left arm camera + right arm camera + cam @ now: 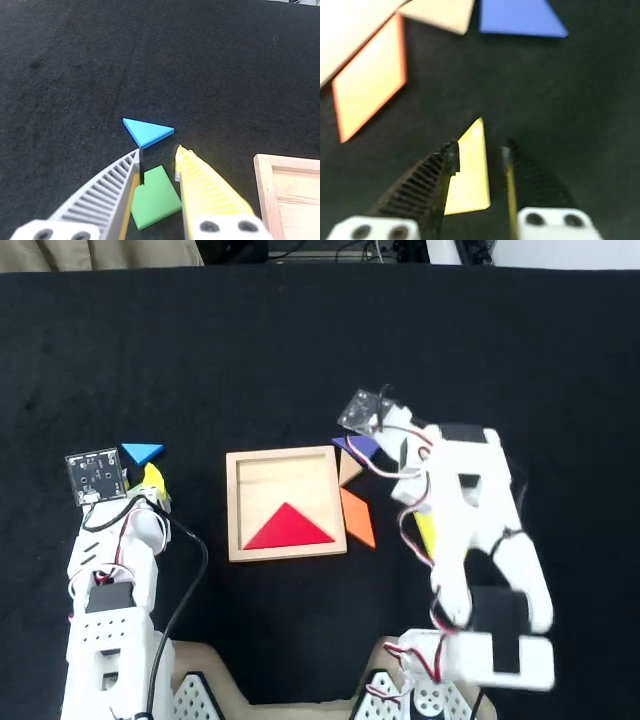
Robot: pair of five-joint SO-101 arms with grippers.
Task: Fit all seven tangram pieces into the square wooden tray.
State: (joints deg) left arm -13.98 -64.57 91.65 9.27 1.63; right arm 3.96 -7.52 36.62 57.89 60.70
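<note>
My left fingers (184,161) are parted about as wide as the green square (155,200), which lies flat on the desk (75,60) between them. They have hold of nothing. The light blue triangle (148,132) lies just past the tips, and a corner of the wooden tray (264,190) is off to the yellow finger's side.

My right fingers (449,155) are parted too and grip nothing. The yellow triangle (470,172) lies between them, close to the dark ribbed finger with a gap on the other side. Beyond those tips lie the orange parallelogram (367,92), the tan triangle (442,12) and the dark blue triangle (520,17). The red triangle (288,528) sits in the tray.

I judge these pieces thin, stiff, light and smooth-sided. They lie low on the cloth, so there is little edge to catch. I would close on the square across two parallel sides, with the tips pressed right down. The triangle's sides slant toward each other, so a squeeze there may squirt it out. I would take it across its broad end, gently and centred.
</note>
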